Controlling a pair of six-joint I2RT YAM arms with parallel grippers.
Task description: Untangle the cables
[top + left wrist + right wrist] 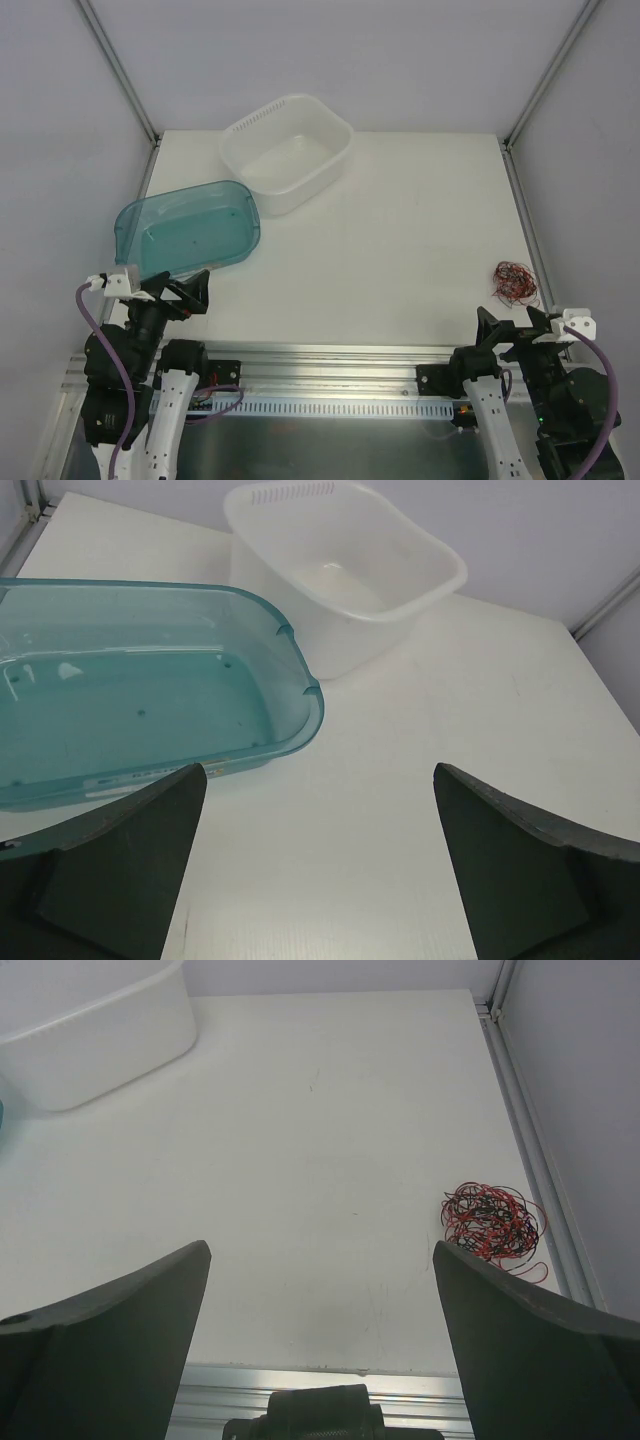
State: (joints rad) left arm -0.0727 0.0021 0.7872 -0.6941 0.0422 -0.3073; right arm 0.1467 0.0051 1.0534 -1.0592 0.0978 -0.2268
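Note:
The cables [515, 283] are a small clump of thin red and black wires lying on the white table near its right edge. In the right wrist view the clump [493, 1222] sits just beyond the right finger. My right gripper [513, 322] stands open at the near right edge, a little short of the clump, nothing between its fingers [120, 1340]. My left gripper [180, 289] is open too, high at the near left beside the teal bin, holding nothing.
A clear teal bin [188, 233] sits at the left, right in front of the left gripper; it shows large in the left wrist view [150, 695]. A white tub [288, 153] stands behind it at centre back. Metal frame rails border the table [400, 230].

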